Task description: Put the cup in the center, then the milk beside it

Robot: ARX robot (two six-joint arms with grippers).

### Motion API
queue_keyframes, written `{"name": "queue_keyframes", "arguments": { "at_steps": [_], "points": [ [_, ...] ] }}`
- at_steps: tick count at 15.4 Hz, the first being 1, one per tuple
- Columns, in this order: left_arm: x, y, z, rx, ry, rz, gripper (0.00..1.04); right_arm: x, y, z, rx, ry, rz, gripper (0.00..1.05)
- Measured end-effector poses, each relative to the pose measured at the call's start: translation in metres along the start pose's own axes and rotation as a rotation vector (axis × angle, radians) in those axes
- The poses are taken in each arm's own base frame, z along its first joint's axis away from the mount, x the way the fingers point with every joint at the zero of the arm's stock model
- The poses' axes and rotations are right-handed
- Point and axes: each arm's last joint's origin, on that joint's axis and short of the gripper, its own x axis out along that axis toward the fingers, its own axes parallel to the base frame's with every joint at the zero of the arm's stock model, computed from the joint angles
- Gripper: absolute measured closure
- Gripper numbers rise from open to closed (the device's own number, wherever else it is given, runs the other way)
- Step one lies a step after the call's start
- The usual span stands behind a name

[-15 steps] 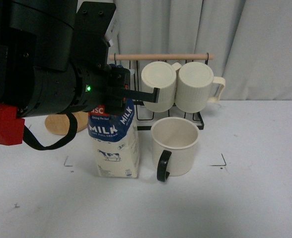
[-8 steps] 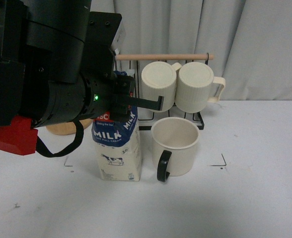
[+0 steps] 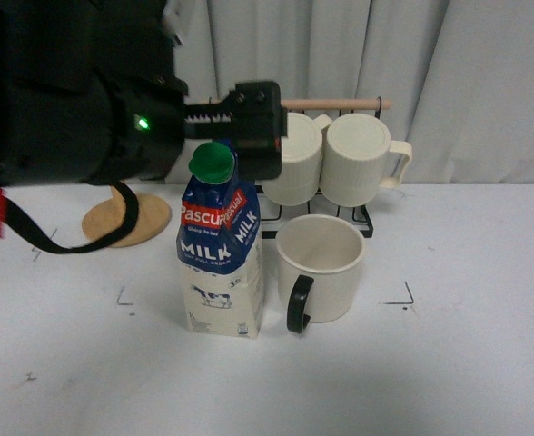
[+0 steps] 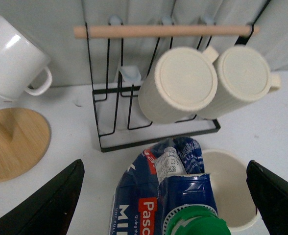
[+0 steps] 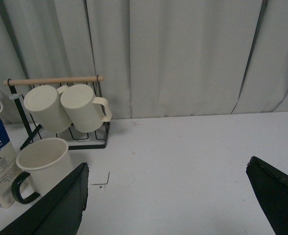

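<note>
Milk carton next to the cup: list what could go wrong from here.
1. The left gripper is open right above the milk carton; a sideways retreat could catch the green cap and tip the tall carton.
2. The carton stands close to the cup, so a topple could knock it off its spot.
3. The hanging ribbed mugs sit just behind the gripper and could be bumped.

1. Front view: looked forward across the table (image 3: pixel 467 363) toward the curtain, left arm looming close.
2. Left wrist view: looked moderately down, very near the milk (image 4: pixel 176 186), facing the mug rack (image 4: pixel 158 88).
3. Right wrist view: looked level from well off to the side.
4. Shared by all: milk, cup (image 5: pixel 41 164), rack.
</note>
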Motion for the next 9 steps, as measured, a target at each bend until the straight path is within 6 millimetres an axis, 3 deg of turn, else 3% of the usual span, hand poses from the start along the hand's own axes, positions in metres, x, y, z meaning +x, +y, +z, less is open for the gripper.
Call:
{"name": "queue_keyframes", "arguments": {
  "at_steps": [1,2,3,4,5,6,9],
  "points": [
    [-0.013,0.004,0.009,-0.047,-0.053,-0.020,0.07,0.000,0.000,0.000,0.000,0.000,0.000,0.06],
    [-0.073,0.008,0.041,-0.161,-0.221,-0.124,0.07,0.000,0.000,0.000,0.000,0.000,0.000,0.06],
    [-0.144,0.029,0.033,-0.060,-0.400,0.091,0.24,0.000,0.000,0.000,0.000,0.000,0.000,0.06],
    [-0.156,0.043,0.018,-0.014,-0.411,0.196,0.34,0.000,0.000,0.000,0.000,0.000,0.000,0.06],
    [-0.167,0.058,-0.002,0.031,-0.410,0.261,0.51,0.000,0.000,0.000,0.000,0.000,0.000,0.06],
    [-0.170,0.061,-0.013,0.056,-0.398,0.246,0.64,0.000,0.000,0.000,0.000,0.000,0.000,0.06],
    [-0.172,0.064,-0.021,0.069,-0.389,0.239,0.73,0.000,0.000,0.000,0.000,0.000,0.000,0.06]
  ]
}}
